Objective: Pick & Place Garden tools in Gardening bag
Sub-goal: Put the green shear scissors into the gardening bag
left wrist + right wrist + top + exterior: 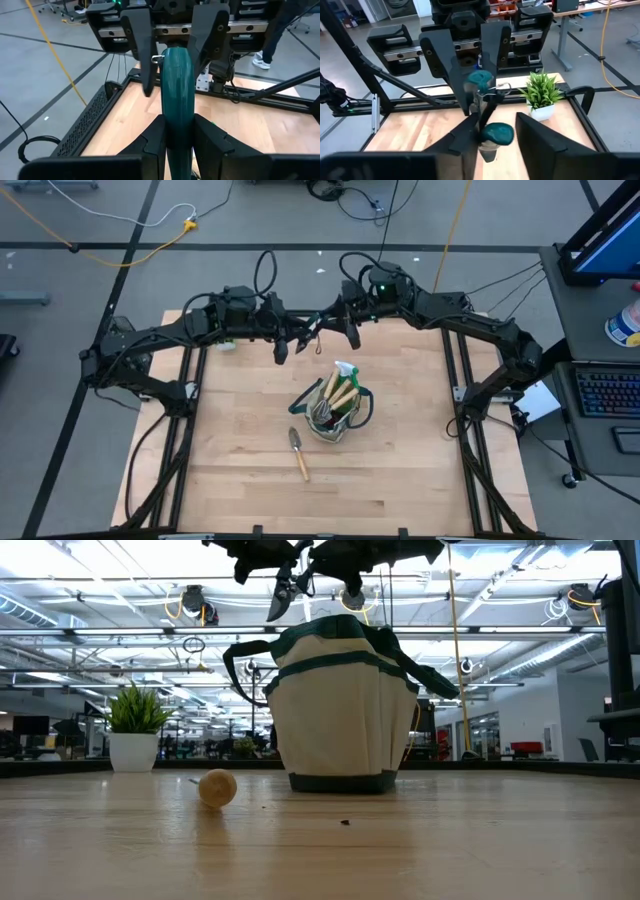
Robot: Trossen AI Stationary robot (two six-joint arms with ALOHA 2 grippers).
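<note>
Above the table's far edge, the left gripper (178,137) clamps the teal-handled pruning shears (177,95), while the right gripper (492,132) stands open around them. The gardening bag (340,412) holds tools mid-table; a trowel (298,451) lies just beside it.

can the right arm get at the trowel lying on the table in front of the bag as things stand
Probably not at once. The trowel lies unobstructed beside the gardening bag, but the right gripper and left gripper meet high up around teal-handled shears.

Your two arms meet nose to nose above the gardening bag (338,416).
Left gripper (300,340) clamped tight; right gripper (338,330) partly open, facing it.
</note>
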